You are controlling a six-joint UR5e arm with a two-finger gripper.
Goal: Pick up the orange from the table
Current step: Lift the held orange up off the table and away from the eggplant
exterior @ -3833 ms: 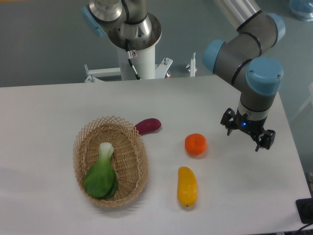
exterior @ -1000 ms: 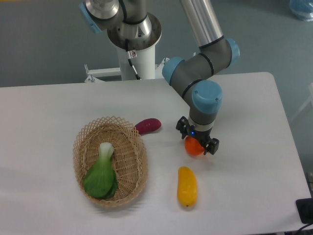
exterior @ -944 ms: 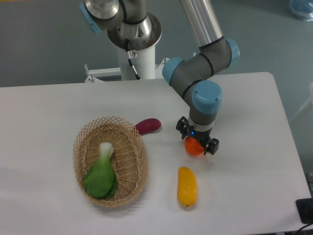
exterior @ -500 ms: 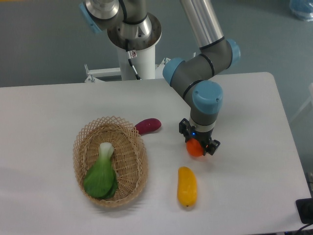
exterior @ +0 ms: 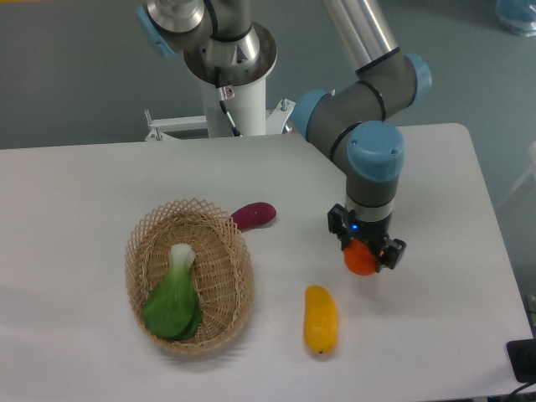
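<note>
White table [exterior: 100, 184] — gripper [exterior: 366, 253] clamped on orange [exterior: 361, 260]

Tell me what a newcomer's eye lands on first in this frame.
First the bright orange pinched in the claw, right of centre on the white table. Next the wicker basket at left, holding a green leafy vegetable. A yellow-orange fruit lies near the front edge, and a purple vegetable lies just beyond the basket.

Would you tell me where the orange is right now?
The orange sits between the gripper jaws at right of centre, up-right of the yellow fruit.
</note>
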